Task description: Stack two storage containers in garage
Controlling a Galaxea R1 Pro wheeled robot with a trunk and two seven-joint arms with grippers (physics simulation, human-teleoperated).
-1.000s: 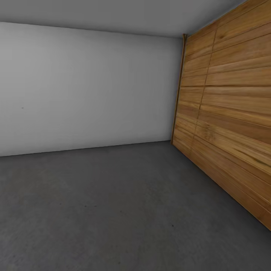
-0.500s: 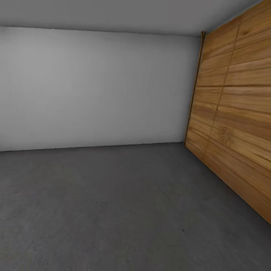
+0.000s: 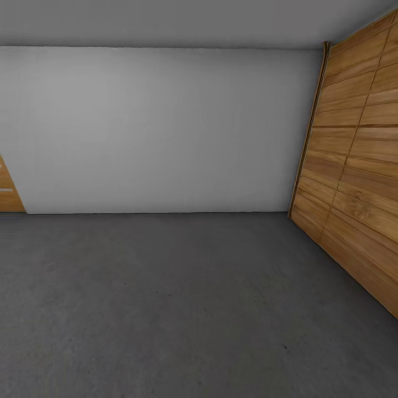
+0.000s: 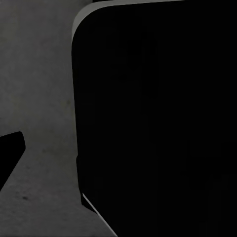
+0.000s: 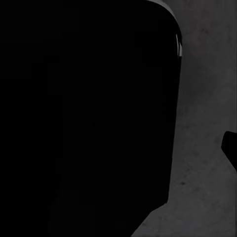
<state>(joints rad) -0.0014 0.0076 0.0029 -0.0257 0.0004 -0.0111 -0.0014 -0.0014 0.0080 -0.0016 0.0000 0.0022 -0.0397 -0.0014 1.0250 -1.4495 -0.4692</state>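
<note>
I am in the garage, looking over its dark grey speckled floor (image 3: 166, 304). The two storage containers are out of view. In the left wrist view a large black round-cornered shape (image 4: 158, 123) hangs over the floor (image 4: 39, 74), and a dark tip (image 4: 11, 153), perhaps a finger, pokes in at the edge. The right wrist view has a like black shape (image 5: 84, 118) and a small dark tip (image 5: 231, 148) over grey floor (image 5: 202, 173). Neither wrist view lets me judge how the jaws stand.
A plain white wall (image 3: 166, 127) closes the far side. A wall of horizontal honey-brown planks (image 3: 359, 177) runs along the right. A strip of brown wood (image 3: 8, 190) stands at the far left where the wall meets the floor.
The head camera has turned left: the plank wall has slid toward the right edge of the picture, and the brown wood strip has come into view at the left.
</note>
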